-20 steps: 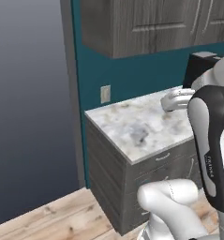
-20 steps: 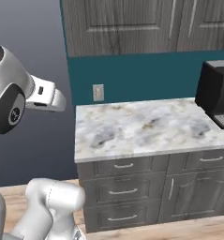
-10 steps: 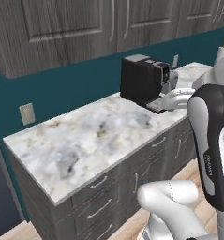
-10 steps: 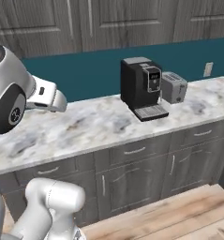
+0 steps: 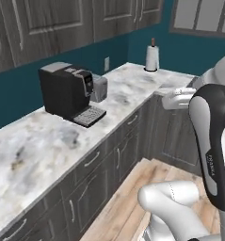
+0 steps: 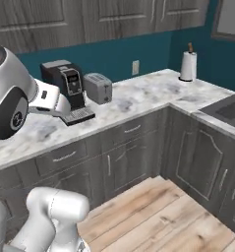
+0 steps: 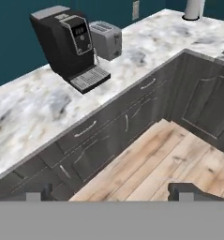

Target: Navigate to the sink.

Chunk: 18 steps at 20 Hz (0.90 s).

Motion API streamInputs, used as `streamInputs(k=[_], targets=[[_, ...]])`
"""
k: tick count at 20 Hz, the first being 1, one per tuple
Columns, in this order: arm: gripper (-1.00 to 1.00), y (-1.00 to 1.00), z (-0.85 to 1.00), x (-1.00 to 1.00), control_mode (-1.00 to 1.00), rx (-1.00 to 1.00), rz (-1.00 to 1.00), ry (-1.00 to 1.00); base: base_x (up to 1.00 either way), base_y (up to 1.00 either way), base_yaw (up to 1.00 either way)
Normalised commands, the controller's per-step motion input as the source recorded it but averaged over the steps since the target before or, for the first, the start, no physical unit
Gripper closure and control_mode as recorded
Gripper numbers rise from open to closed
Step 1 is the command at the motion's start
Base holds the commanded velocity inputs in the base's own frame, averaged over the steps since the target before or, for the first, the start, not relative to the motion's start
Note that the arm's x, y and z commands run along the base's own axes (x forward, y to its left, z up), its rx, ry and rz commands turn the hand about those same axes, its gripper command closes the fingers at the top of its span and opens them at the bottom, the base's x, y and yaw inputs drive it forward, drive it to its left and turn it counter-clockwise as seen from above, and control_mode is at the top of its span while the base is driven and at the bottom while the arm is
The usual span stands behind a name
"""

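Note:
The sink (image 6: 231, 111) shows as a dark grey basin sunk in the marble counter at the far right edge of the right base view, past the counter's inner corner. A dark sliver at the top right of the hand view may be the same basin, but I cannot tell. No faucet or rack is in view. My gripper (image 7: 111, 192) hangs over the wooden floor in front of the cabinets. Its two dark fingertips (image 7: 38, 190) stand wide apart, open with nothing between them.
A black coffee machine (image 6: 65, 82) and a grey toaster (image 6: 98, 87) stand on the marble counter (image 6: 138, 101) to the left. A paper towel roll (image 6: 188, 65) stands near the corner. Grey cabinets (image 6: 131, 157) line both counter runs, with wooden floor (image 6: 153, 211) in front.
The whole picture has shifted: the base has turned to the right. The coffee machine has slid left in the views, and the counter corner, paper towel roll and sink have come in.

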Motion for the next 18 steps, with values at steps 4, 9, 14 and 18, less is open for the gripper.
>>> streamInputs(k=[4, 9, 14, 18], targets=[[-1.00, 0.00, 0.00, 0.00, 1.00, 0.00, 0.00, 0.00, 0.00, -0.98, -0.58], [-1.00, 0.00, 0.00, 0.00, 1.00, 0.00, 0.00, 0.00, 0.02, -0.67, -0.67], [-1.00, 0.00, 0.00, 0.00, 1.00, 0.00, 0.00, 0.00, 0.47, 0.04, -0.59], [-1.00, 0.00, 0.00, 0.00, 1.00, 0.00, 0.00, 0.00, 0.80, 0.29, -0.42]])
